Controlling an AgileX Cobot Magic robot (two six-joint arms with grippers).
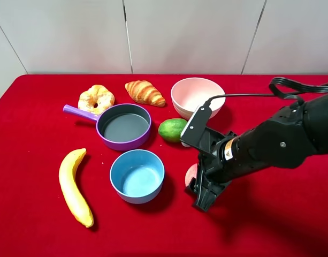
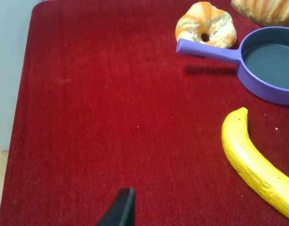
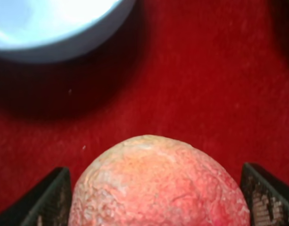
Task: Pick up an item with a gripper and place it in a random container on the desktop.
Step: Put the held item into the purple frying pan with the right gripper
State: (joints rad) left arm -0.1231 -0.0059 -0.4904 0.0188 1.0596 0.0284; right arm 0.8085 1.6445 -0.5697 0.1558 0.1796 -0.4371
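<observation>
**Peach gripped, pan not yet reached**

My left gripper (image 2: 119, 209) shows only one fingertip over bare cloth (image 2: 87, 117), so I cannot tell how its jaws stand. The pan (image 1: 122, 145) sits empty, left of centre. Right of the blue bowl (image 1: 137, 199), my right gripper (image 1: 201, 198) is closed on the peach (image 1: 191, 173), low by the cloth. Left to do: lift, carry, and release in the pan.

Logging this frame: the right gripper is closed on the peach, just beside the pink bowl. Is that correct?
Wrong bowl. The right gripper is closed on the peach, just beside the blue bowl; the exterior high view shows it.
</observation>
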